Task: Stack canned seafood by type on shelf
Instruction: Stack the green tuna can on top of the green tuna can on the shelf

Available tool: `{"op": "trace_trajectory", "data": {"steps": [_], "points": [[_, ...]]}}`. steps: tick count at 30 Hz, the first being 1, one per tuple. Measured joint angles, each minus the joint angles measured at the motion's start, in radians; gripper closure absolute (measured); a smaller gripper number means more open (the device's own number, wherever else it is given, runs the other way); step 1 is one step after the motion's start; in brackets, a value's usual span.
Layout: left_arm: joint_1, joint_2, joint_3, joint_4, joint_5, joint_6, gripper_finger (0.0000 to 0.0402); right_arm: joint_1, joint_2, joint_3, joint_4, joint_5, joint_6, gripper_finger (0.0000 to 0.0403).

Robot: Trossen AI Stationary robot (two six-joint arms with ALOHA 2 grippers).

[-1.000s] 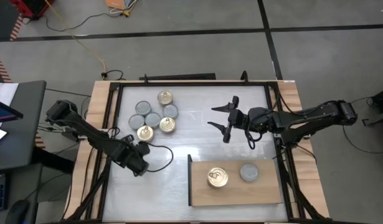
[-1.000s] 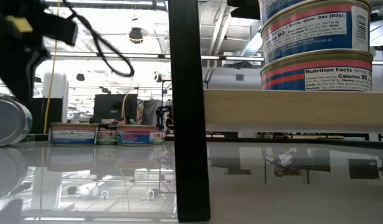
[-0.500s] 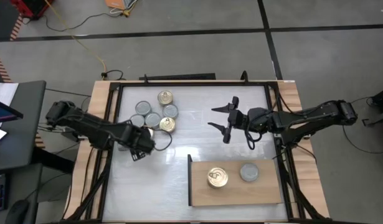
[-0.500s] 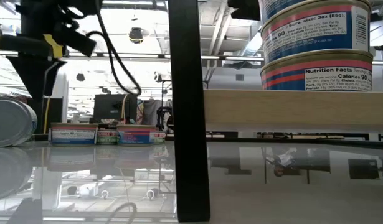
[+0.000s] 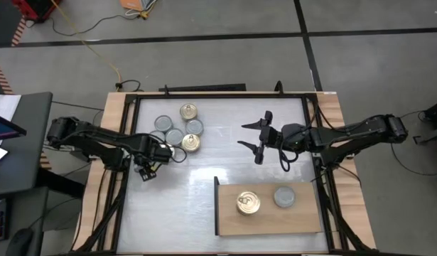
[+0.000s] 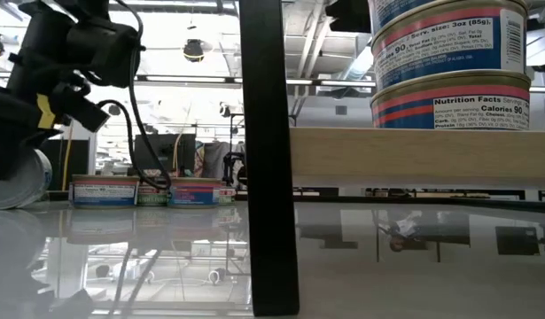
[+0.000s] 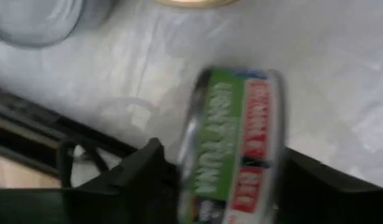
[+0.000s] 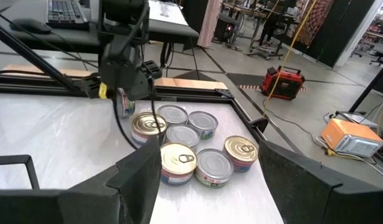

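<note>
Several tins of canned seafood [image 5: 177, 128] lie flat in a cluster at the far left of the table. One more can [image 7: 235, 143] stands on its edge just near of them, green and red label up. My left gripper [image 5: 148, 162] points down over it, a finger on each side of it. The can's silver face also shows in the low view [image 6: 11, 182]. The shelf [image 5: 303, 217] lies near right and bears a stack of gold-lidded cans [image 5: 248, 203] and a grey-lidded can [image 5: 283, 196]. My right gripper [image 5: 241, 135] hangs open above mid-table, holding nothing. My left gripper comes from above, and its fingers [image 7: 138, 180] stand beside the two flat faces of the can on edge [image 7: 197, 168]. The picture is blurred, so I cannot tell whether they touch it. The can's rim rests on the table.
The table has raised wooden side rails [image 5: 117, 121] and a dark frame. A cable [image 5: 177, 158] loops off my left wrist beside the cluster. A dark upright strip [image 6: 270, 159] at the shelf's left end blocks mid-view in the low view. Bare tabletop lies between the cluster and the shelf.
My left gripper has swung from the table's near left toward the far edge and come down over the can on edge beside the cluster. The can has stayed in place. My right arm has kept still.
</note>
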Motion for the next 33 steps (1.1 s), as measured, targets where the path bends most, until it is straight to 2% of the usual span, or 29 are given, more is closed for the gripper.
{"op": "trace_trajectory", "data": {"steps": [6, 7, 14, 19, 23, 27, 33], "points": [[-0.001, -0.023, 0.02, 0.027, 0.021, 0.005, 0.0272, -0.009, 0.0, 0.0, 0.006, 0.0, 0.0, 0.0108], [-0.001, -0.026, 0.021, 0.033, 0.02, 0.004, 0.0281, -0.009, 0.0, 0.0, 0.008, 0.0, 0.0, 0.0108], [-0.002, -0.051, 0.077, 0.194, 0.039, -0.015, 0.028, -0.009, 0.0, 0.0, -0.008, -0.001, 0.0, 0.0108], [-0.028, -0.094, 0.123, 0.418, -0.02, 0.005, 0.028, -0.009, -0.017, 0.0, -0.089, -0.001, 0.0, 0.0108], [-0.053, -0.129, 0.126, 0.61, -0.082, 0.066, 0.028, -0.004, -0.043, 0.0, -0.125, -0.012, 0.005, 0.0108], [-0.057, -0.136, 0.126, 0.78, -0.126, 0.163, 0.028, 0.001, -0.047, 0.0, -0.147, -0.106, 0.031, 0.0108], [-0.024, -0.104, 0.126, 1.039, -0.17, 0.341, 0.028, 0.0, -0.055, 0.059, -0.376, -0.129, 0.182, 0.0108]]}}
